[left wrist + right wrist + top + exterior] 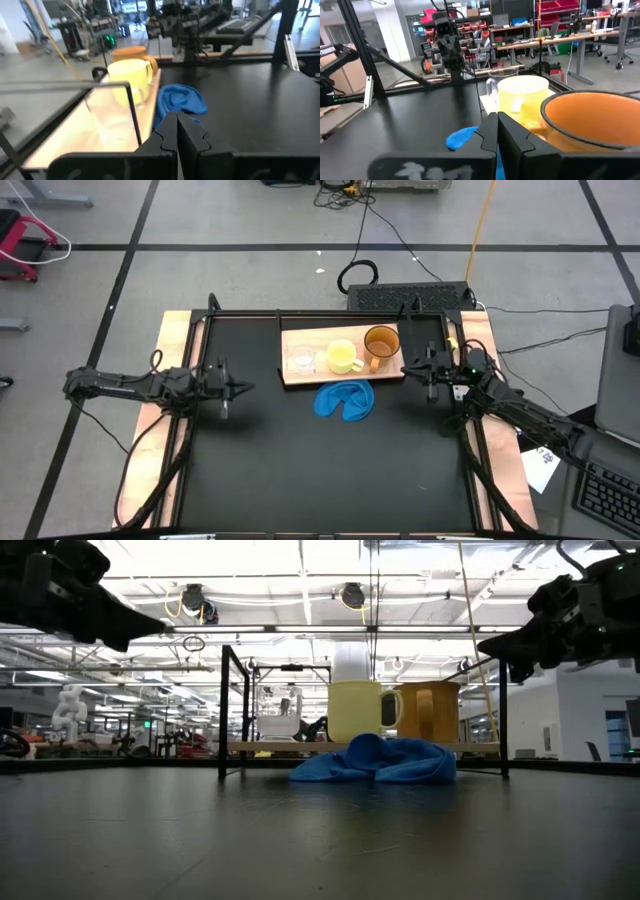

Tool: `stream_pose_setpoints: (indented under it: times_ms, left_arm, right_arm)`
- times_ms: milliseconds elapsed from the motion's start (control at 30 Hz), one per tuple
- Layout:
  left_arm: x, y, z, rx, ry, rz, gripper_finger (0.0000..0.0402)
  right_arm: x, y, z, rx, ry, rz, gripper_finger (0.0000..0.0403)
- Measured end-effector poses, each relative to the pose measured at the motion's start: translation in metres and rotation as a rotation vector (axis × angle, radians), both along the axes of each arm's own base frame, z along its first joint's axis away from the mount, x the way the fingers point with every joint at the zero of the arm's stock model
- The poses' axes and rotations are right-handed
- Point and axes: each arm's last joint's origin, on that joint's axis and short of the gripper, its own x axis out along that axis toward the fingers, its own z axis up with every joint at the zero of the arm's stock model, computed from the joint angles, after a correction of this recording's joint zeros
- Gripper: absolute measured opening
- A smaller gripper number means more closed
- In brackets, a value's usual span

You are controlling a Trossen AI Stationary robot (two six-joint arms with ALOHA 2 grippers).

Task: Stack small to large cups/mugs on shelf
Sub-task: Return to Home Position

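Observation:
A clear plastic cup (303, 359), a yellow mug (343, 356) and an orange-brown mug (381, 343) stand upright in a row on the light-wood shelf (300, 337) at the table's far side. My left gripper (241, 387) hovers shut and empty above the table, left of the shelf. My right gripper (409, 370) hovers shut and empty right of the shelf, close to the orange-brown mug (592, 117). In the left wrist view the clear cup (107, 112) stands nearest, then the yellow mug (129, 75).
A crumpled blue cloth (346, 400) lies on the black table (320, 470) just in front of the shelf. A black frame (232, 710) of upright bars stands around the shelf. Bare table lies near the front edge.

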Motion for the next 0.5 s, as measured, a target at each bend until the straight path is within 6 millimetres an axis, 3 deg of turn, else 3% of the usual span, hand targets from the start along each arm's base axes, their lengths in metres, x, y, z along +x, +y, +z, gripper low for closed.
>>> stream_pose_setpoints:
  times_ms: [133, 500]
  left_arm:
    - [-0.001, 0.001, 0.007, 0.036, -0.071, 0.013, 0.0000]
    - [-0.005, 0.011, 0.005, 0.060, -0.046, 0.048, 0.0000]
  right_arm:
    - [-0.001, 0.001, 0.002, -0.012, -0.018, 0.001, 0.0000]
    - [-0.002, 0.002, 0.003, -0.038, -0.027, 0.024, 0.0000]
